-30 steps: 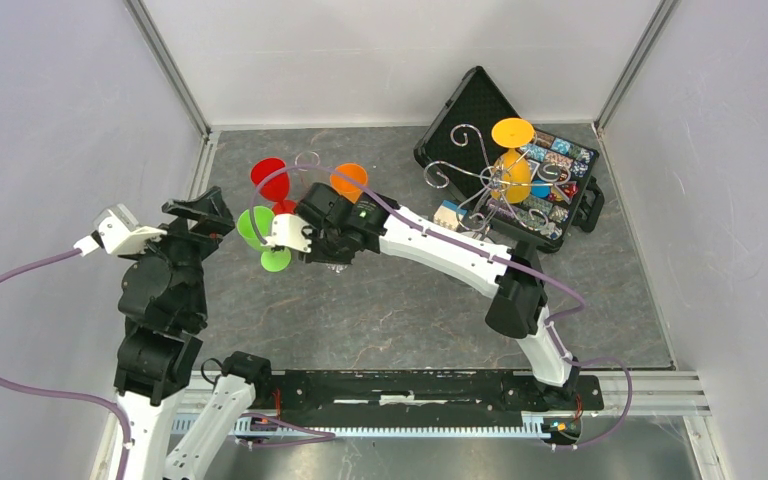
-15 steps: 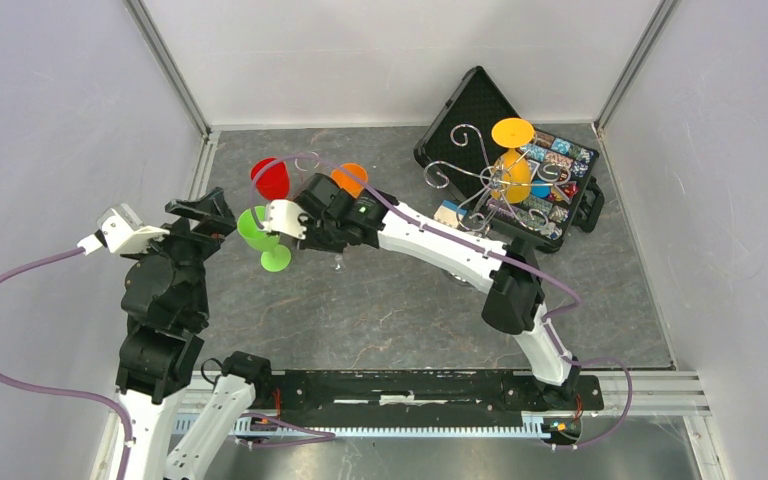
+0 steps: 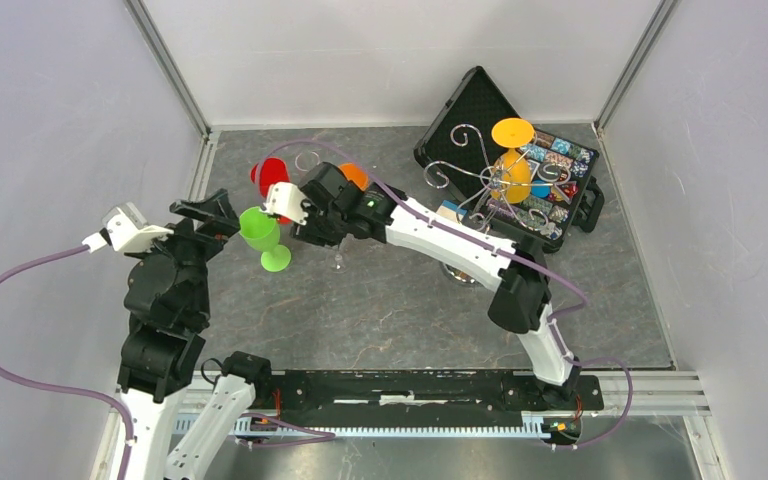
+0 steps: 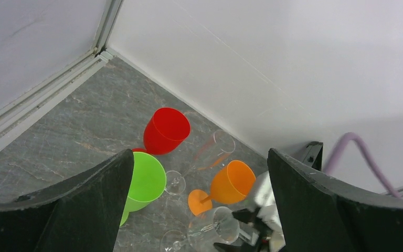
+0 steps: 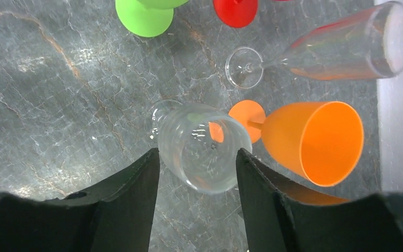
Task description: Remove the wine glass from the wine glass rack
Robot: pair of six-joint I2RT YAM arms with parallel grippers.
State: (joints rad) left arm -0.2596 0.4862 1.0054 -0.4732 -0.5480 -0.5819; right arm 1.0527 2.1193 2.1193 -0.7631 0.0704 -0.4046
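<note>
Grey marbled worktop (image 3: 380,310) inside white walls. The wine glass rack (image 3: 477,188) stands at the back right, right by an open black case (image 3: 475,100), and a yellow wine glass (image 3: 513,170) hangs upside down on it. Over at the back left, the right hand (image 5: 197,152) has its fingers either side of a clear wine glass (image 5: 189,131). Can't tell if they're actually pinching the bowl or just flanking it. Around it are a green glass (image 3: 258,228) and a red glass (image 3: 270,176), both upright, plus an orange glass (image 5: 304,139) and a clear flute (image 5: 346,44) lying on their sides. The left hand (image 4: 199,153) is spread wide with nothing in it, close beside the green glass.
</note>
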